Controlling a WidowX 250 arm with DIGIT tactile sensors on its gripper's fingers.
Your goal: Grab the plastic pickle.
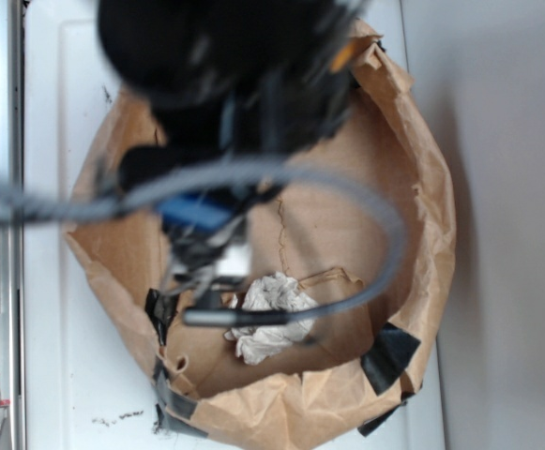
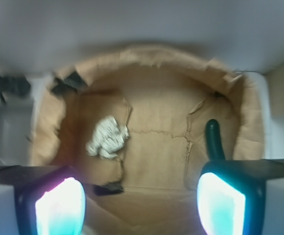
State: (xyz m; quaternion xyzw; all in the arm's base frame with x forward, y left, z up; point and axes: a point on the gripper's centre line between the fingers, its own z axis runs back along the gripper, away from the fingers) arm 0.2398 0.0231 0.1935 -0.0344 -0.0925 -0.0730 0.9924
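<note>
My gripper (image 2: 142, 205) hangs over the torn brown paper bag (image 2: 156, 122), jaws spread wide, nothing between them. I see the plastic pickle (image 2: 213, 139) on the bag floor near its right wall in the wrist view, just beyond my right finger (image 2: 220, 205); crumpled paper wad (image 2: 107, 137) lies well apart, toward the bag's left side
</note>
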